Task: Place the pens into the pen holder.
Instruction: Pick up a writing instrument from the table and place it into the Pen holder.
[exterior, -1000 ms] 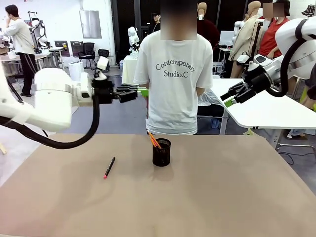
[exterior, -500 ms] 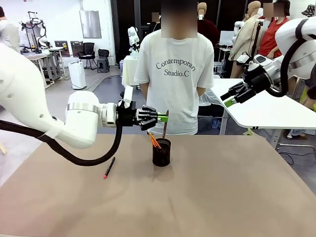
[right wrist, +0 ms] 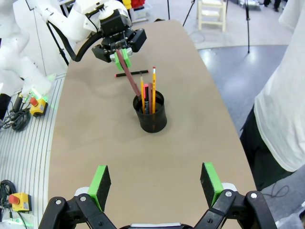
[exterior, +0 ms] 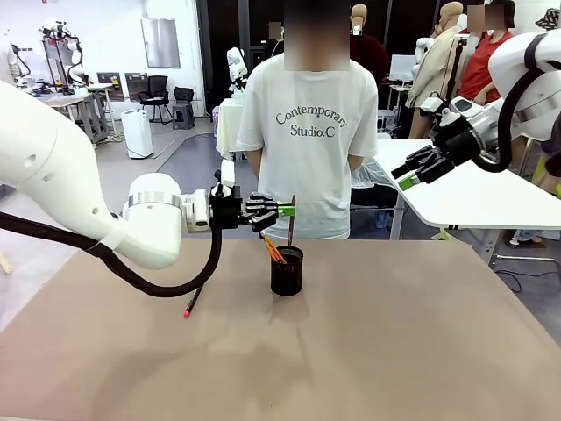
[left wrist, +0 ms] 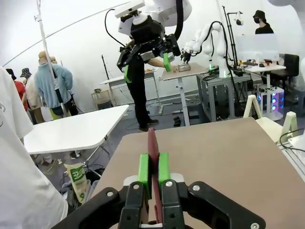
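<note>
Moved above the pen holder, left gripper pinches the reddish-brown pen near its top; right gripper spread

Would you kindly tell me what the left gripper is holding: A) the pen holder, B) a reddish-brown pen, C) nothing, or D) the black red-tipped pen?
B: the left gripper is shut on the reddish-brown pen, while the black pen lies on the table.

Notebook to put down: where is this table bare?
Bare: the table right of the pen holder, and the near strip. Crowded: over the holder, where the left gripper holds a reddish-brown pen; a black pen lies left.
</note>
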